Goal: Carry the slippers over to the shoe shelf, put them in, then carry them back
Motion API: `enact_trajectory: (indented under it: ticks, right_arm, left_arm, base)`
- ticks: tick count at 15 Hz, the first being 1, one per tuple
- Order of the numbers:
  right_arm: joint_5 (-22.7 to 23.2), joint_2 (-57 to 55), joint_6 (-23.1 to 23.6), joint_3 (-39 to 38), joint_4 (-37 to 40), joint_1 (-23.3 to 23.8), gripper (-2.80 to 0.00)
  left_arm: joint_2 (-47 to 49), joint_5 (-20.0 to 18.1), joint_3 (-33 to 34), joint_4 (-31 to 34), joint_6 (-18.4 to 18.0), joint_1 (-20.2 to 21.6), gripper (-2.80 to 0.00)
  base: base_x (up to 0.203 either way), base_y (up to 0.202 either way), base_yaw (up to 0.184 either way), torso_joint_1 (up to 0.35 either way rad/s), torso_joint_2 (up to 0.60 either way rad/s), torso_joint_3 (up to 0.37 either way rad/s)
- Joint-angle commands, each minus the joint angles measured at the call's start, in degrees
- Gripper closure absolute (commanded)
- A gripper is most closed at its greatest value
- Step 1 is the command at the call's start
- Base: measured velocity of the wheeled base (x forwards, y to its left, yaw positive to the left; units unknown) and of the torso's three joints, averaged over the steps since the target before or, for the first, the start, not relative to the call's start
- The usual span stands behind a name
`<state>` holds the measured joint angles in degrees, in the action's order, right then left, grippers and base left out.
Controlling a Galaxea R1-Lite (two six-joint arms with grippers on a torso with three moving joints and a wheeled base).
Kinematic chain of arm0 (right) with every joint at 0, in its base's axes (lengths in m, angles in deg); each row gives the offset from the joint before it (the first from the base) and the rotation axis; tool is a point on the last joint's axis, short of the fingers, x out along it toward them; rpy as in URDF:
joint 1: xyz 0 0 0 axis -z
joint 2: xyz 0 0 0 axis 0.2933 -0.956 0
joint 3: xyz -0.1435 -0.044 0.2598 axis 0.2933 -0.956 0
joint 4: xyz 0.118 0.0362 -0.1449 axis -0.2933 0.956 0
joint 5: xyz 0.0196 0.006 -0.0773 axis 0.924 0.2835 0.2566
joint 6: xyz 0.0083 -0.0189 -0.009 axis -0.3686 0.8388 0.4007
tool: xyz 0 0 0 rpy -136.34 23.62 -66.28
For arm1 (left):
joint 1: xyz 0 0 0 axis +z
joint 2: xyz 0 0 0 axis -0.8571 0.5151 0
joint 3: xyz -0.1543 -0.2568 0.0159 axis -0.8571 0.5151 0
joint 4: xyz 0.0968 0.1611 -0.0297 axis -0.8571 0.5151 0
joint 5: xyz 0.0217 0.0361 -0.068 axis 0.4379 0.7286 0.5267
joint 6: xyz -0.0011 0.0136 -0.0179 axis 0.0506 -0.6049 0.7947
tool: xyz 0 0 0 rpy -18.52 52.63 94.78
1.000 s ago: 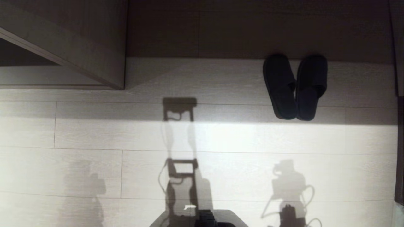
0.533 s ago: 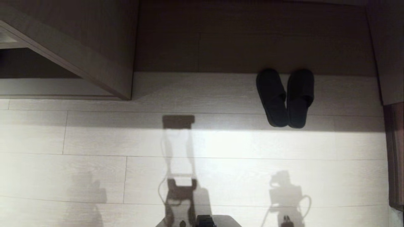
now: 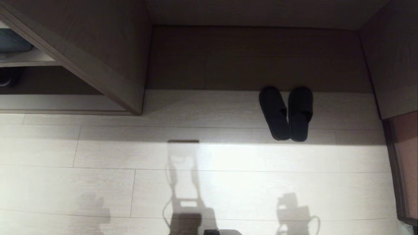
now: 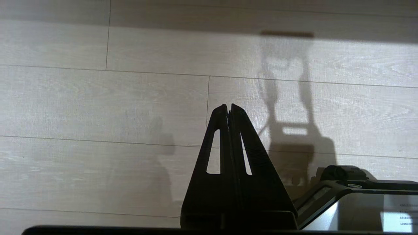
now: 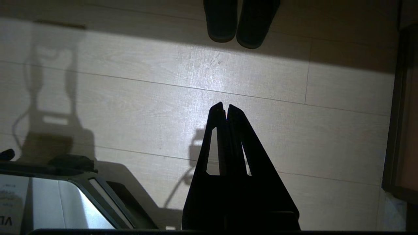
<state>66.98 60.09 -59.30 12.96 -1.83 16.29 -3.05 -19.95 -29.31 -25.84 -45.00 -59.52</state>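
Pale wood-plank floor [image 3: 228, 189] fills your view; your flat black backless slippers [image 3: 287, 112] lie side by side at the grey-beige wooden kneehole [image 3: 258, 58]. Left end effector [image 4: 229, 107] and right end effector [image 5: 224, 107] hang pinched closed, empty.

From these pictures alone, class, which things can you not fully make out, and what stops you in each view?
- Shoe shelf, head view: cut off by the left edge, its inside shadowed; a dark object there cannot be identified.
- Slippers, right wrist view: toes cut off by the frame edge.
- Left gripper and right gripper: absent from the head view; only shadows on the floor.
- Desk kneehole: back in deep shade.
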Motion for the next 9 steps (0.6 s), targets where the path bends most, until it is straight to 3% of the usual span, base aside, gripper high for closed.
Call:
enact_trajectory:
  ticks: [1,9]
  right_arm:
    - [0.0,0.0,0.0,-0.1,0.0,0.0,0.0]
    - [0.0,0.0,0.0,0.0,0.0,0.0,0.0]
  left_arm:
    - [0.1,0.0,0.0,0.0,0.1,0.0,0.0]
    - [0.1,0.0,0.0,0.2,0.0,0.0,0.0]
  base:
    - [0.0,0.0,0.0,0.002,0.0,0.206]
    - [0.0,0.0,0.0,0.003,0.0,0.202]
